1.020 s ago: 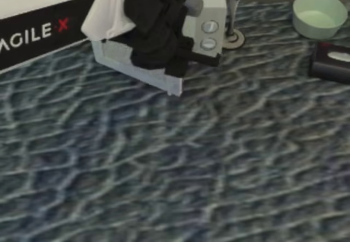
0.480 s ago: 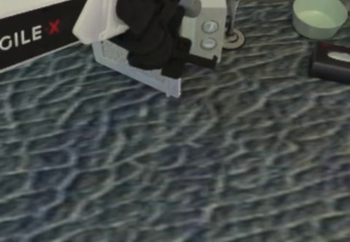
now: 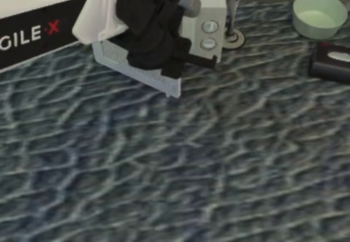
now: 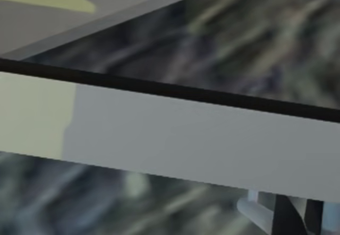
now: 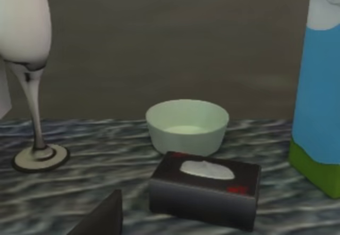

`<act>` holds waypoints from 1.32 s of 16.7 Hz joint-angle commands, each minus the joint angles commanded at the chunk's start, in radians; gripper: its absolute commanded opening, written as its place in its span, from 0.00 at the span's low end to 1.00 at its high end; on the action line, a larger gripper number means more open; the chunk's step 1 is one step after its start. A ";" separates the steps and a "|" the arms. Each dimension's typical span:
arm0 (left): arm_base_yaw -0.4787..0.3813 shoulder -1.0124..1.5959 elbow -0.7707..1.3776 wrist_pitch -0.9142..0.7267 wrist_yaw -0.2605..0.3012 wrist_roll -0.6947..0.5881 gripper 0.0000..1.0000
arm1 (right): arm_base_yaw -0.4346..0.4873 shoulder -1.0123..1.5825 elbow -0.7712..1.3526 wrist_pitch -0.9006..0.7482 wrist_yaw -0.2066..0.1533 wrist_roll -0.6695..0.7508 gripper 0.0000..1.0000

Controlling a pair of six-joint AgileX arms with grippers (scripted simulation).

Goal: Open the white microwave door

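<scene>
Table surface: dark blue-grey rippled pattern. Far left: black-and-white lettered panel. Far wall: plain grey-brown.

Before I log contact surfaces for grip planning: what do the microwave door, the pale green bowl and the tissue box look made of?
The microwave door looks like matte white plastic around a grey speckled mesh window. The pale green bowl seems glazed ceramic or plastic: smooth, evenly coloured, softly shaded. The tissue box looks like dark cardboard, flat-faced and sharp-edged, with white tissue at its slot. All rendered, so these are guesses.

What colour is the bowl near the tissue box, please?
Pale green bowl; it shows best in the right wrist view.
</scene>
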 joint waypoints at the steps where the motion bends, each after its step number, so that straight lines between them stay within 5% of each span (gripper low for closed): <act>1: 0.000 0.000 0.000 0.000 0.000 0.000 0.00 | 0.000 0.000 0.000 0.000 0.000 0.000 1.00; 11: 0.000 0.000 0.000 0.000 0.000 0.000 0.00 | 0.000 0.000 0.000 0.000 0.000 0.000 1.00; 22: 0.034 -0.082 -0.107 0.034 0.074 0.129 0.00 | 0.000 0.000 0.000 0.000 0.000 0.000 1.00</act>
